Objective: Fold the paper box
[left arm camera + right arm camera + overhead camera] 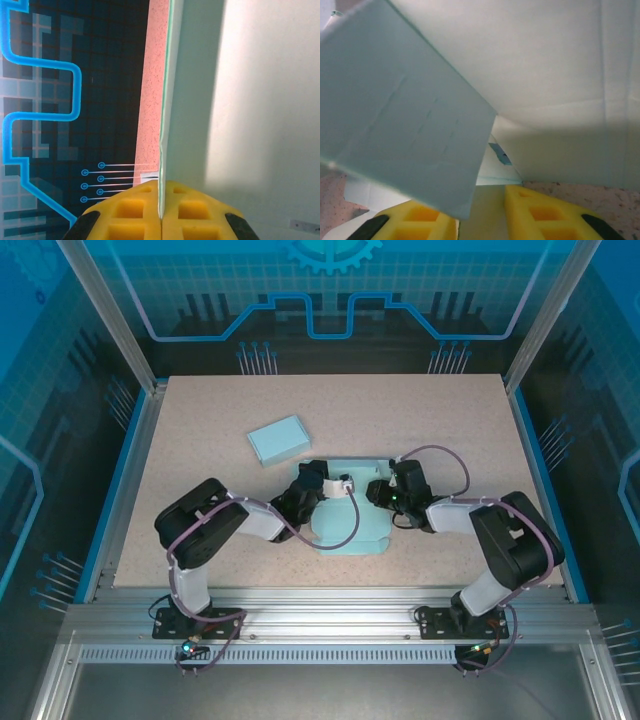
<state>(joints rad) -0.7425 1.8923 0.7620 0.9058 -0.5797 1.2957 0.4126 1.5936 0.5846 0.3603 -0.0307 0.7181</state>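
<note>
The pale-blue paper box [350, 528] is lying partly raised at the middle of the table [200, 410], between the two arms, and the wall-folding step appears to be in hand. The left gripper [161, 194] is pinching a thin upright panel edge-on, clenched tight on it. The right gripper [482, 202] is standing with its jaws apart, a loose flap [405, 125] hanging over the gap, not yet clamped. Next, the right probably needs to seize that flap and fold it inward while the left is steadying the wall.

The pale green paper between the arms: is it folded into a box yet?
Only partly folded: the paper lies mostly flat on the table, one flap raised, its edge pinched by the left gripper.
</note>
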